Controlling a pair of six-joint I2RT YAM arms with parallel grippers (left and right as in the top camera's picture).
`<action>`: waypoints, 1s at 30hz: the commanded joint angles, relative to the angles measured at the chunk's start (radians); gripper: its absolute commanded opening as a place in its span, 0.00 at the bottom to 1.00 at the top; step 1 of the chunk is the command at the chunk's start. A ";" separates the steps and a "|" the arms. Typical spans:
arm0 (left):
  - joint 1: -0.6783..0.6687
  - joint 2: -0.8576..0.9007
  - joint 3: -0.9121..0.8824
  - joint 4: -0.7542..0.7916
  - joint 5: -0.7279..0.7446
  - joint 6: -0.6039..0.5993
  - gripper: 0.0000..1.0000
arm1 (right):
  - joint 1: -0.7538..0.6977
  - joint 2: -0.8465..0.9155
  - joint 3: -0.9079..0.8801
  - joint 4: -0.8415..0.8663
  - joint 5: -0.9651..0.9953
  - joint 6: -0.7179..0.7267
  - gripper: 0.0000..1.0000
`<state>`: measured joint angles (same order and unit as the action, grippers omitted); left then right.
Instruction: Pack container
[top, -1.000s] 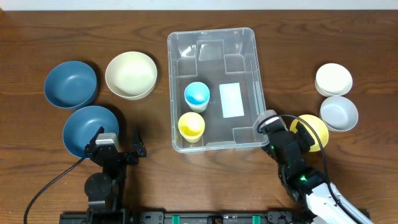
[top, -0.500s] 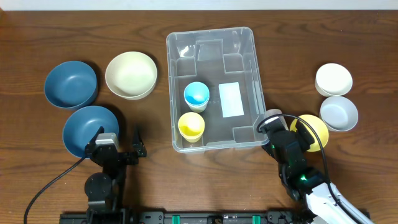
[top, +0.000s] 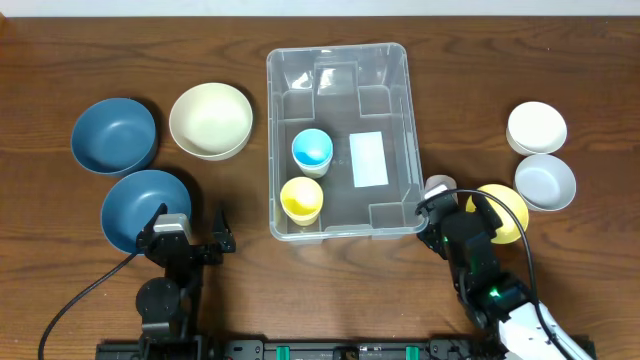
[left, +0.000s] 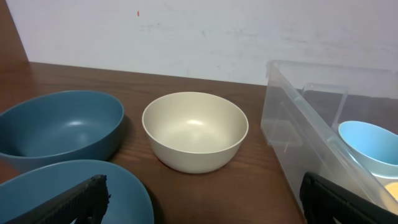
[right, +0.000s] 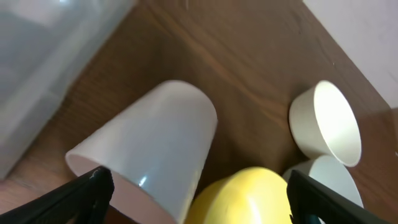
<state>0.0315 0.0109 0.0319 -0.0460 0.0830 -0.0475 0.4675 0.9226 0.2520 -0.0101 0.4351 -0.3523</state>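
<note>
Nearest, the left gripper (left: 205, 199) rests beside a dark blue bowl (top: 135, 205), jaws spread and empty, apparently parked clear of the work. The right gripper (right: 196, 190), jaws likewise spread, brackets a white cup (right: 149, 143) lying on its side against a yellow bowl (right: 249, 193) — unpinched, probably lining up a pick. Beyond, the container (top: 335, 50) sits mid-table, just beside that cup, holding a blue cup (top: 312, 149) and a yellow cup (top: 301, 198) upright — with room to spare.
</note>
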 joint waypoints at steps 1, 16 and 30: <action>-0.003 0.000 -0.028 -0.013 0.011 0.013 0.98 | -0.008 -0.036 -0.003 0.006 -0.061 0.000 0.90; -0.003 0.000 -0.028 -0.013 0.011 0.013 0.98 | -0.011 -0.054 -0.003 -0.090 -0.033 0.000 0.95; -0.003 0.000 -0.028 -0.013 0.011 0.013 0.98 | -0.011 -0.054 -0.003 -0.046 0.145 0.112 0.99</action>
<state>0.0315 0.0109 0.0319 -0.0460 0.0830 -0.0475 0.4644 0.8749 0.2512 -0.0586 0.5076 -0.2962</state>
